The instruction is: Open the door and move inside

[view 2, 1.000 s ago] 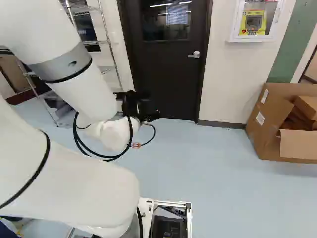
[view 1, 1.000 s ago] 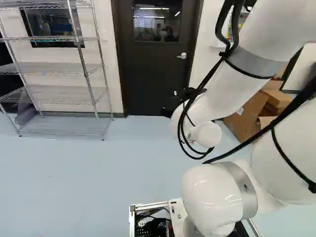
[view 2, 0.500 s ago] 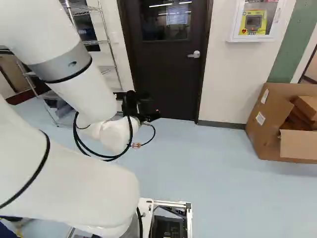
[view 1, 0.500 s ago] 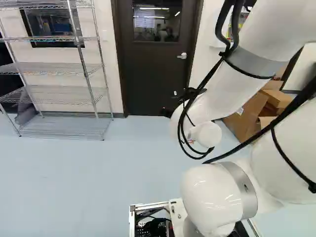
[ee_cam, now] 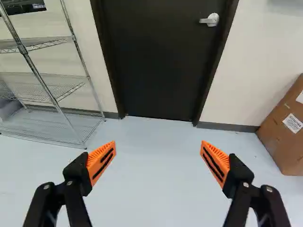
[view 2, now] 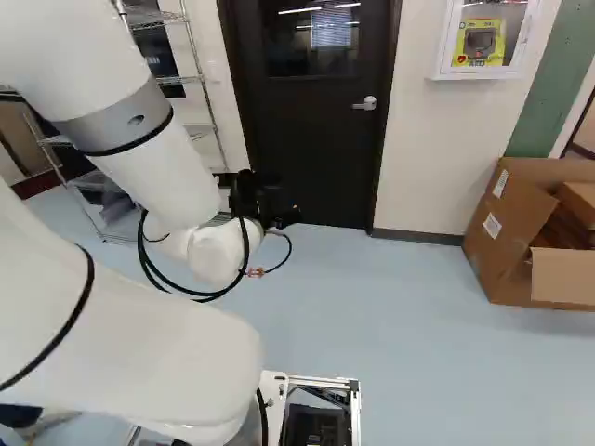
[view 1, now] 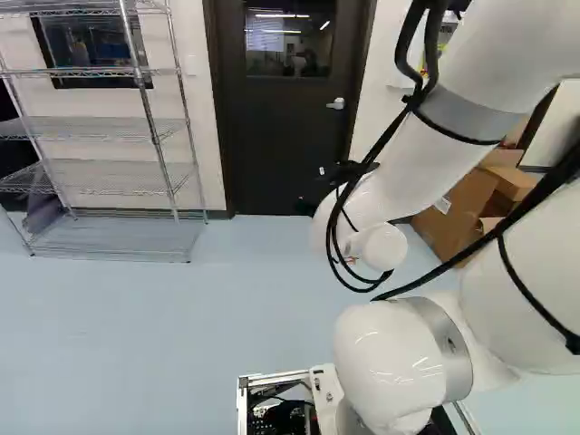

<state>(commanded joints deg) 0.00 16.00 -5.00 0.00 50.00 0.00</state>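
My gripper [view 2: 268, 200] shows as a dark shape in front of the lower part of the door in the right base view. From the wrist, the gripper [ee_cam: 158, 145] stands wide open, with only floor between its orange pads. Straight ahead of it, a dark door [ee_cam: 158, 61] stands closed in its frame. The silver lever handle [ee_cam: 210, 20] sits near one edge of the door, well beyond the fingers and not touched. In the left base view the door [view 1: 281, 136] has a window in its upper half; the arm covers its lower corner.
A wire shelf rack [view 1: 109, 181] stands against the wall beside the door's far side from the handle. Across from it, an open cardboard box [view 2: 507, 232] rests on the floor. A white wall cabinet [view 2: 479, 72] hangs between door and green strip.
The base has moved slightly ahead: door, rack and box appear a little nearer and spread outward. The arm holds the same pose against its lowest joint.
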